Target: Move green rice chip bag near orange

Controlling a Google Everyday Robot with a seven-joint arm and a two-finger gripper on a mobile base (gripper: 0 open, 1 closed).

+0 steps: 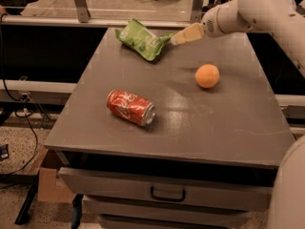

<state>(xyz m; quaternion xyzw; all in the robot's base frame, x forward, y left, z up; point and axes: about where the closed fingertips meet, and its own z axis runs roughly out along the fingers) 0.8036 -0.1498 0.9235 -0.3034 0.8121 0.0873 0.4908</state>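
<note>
A red aluminium soda can lies on its side near the middle of a flat grey metal-topped table, its open end turned toward the front right. Everything else is placed from that can.

The crinkled light-green foil rice chip bag lies flat on the tabletop beyond the can, close to the far edge and slightly to the right of it in the view. The small round matte orange sits to the right of the can and a little farther back, well apart from both the can and the bag.

The beige, wedge-shaped gripper on the white robot arm hangs beyond the can and to its right, above the far part of the table. Its tip points down and leftward at the bag's right end and sits just beside it. Whether it touches the foil cannot be told, but the gripper is open. It is farther back than the orange.

Below the can, at the table's front, is a grey drawer with a dark handle.
</note>
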